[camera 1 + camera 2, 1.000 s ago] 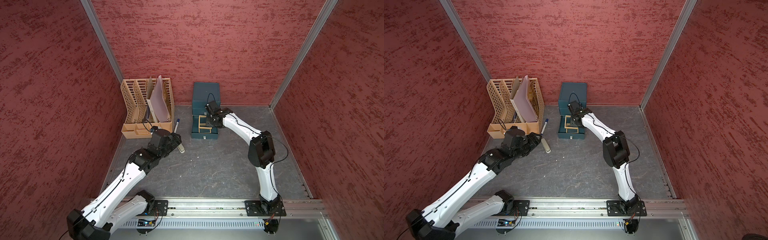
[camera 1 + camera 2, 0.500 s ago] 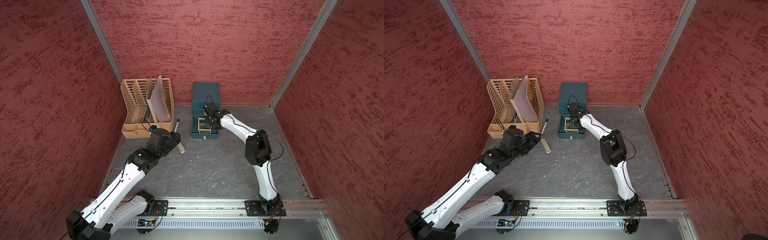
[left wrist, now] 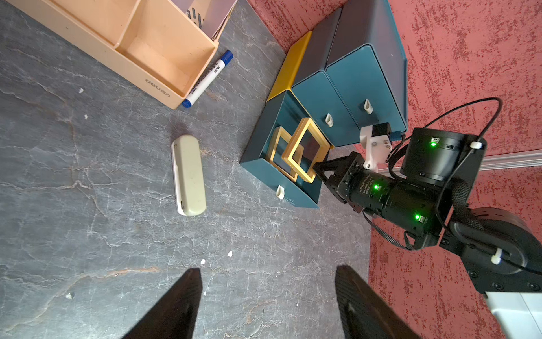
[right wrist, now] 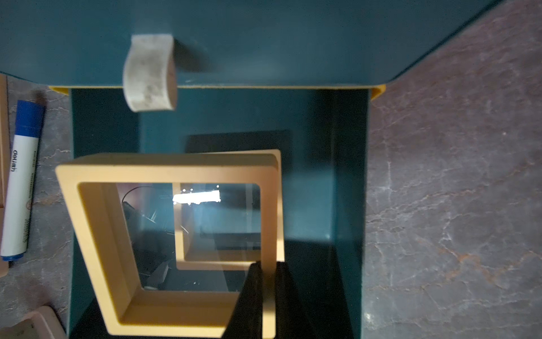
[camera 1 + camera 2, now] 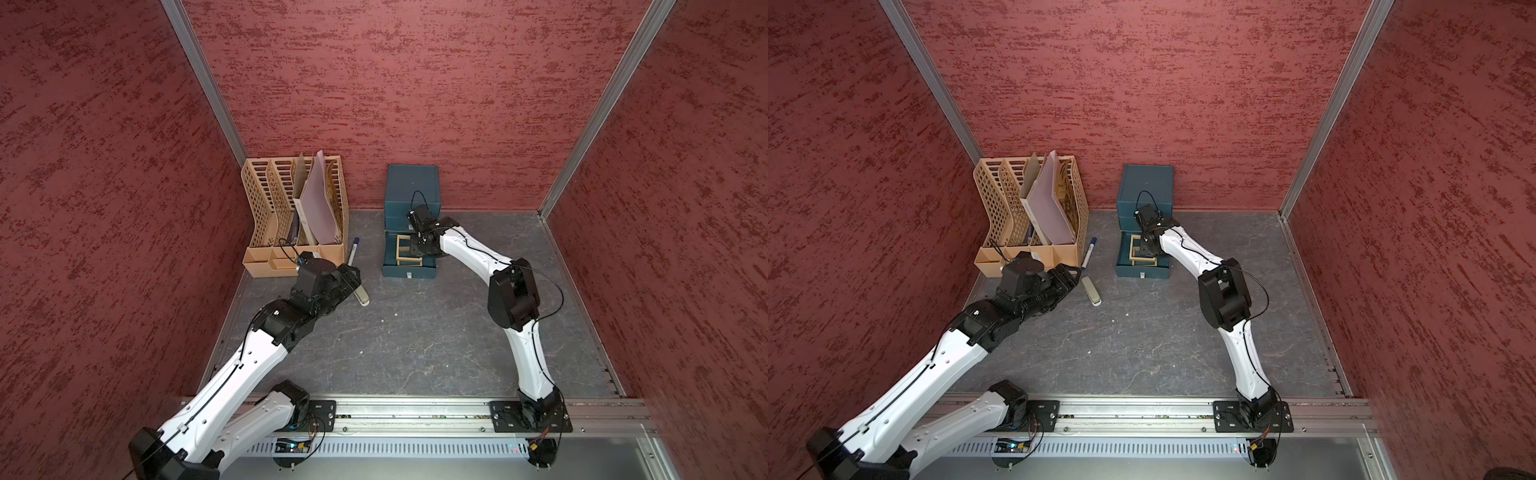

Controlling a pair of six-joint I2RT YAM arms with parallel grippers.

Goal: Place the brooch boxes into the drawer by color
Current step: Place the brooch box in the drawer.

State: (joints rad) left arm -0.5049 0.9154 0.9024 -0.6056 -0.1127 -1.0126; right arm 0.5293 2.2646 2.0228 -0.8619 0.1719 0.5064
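The right gripper (image 4: 265,268) pinches the rim of a tan brooch box (image 4: 96,234) over the open bottom drawer (image 4: 349,182); the left gripper (image 3: 268,281) stands half open, holding nothing.

Both top views look down from high; wrist views sit close, sharing the drawer (image 3: 352,79).

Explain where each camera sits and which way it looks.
Top views: high in front, looking down on the left arm and right arm.
Left wrist: on the left arm, facing the drawer chest and right arm; open left jaws show.
Right wrist: over the open drawer; right jaws pinch a tan box.
Shared by wrist views: that box.
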